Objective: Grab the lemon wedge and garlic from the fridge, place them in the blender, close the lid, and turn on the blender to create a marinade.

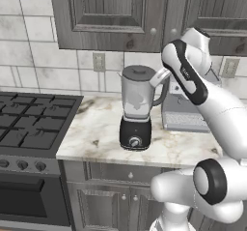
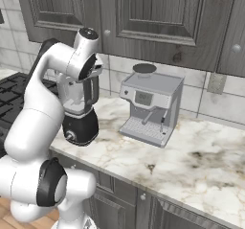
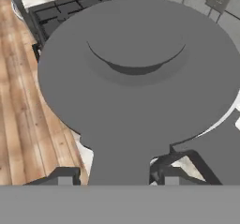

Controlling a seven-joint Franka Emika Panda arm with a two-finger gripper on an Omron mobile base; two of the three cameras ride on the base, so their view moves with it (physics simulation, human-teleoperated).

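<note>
At centre frame, the blender (image 1: pixel 136 109) stands on the marble counter (image 1: pixel 96 133), its dark lid (image 1: pixel 138 72) on top. Gripper (image 3: pixel 115 180) fingertips sit apart just above the lid.

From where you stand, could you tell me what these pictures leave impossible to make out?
- Jar contents: in the left base view the blender jar is cloudy grey, so lemon or garlic inside cannot be confirmed.
- Jar opening: in the hand view the lid hides it.
- Blender jar: in the right base view the arm covers part of it.
</note>
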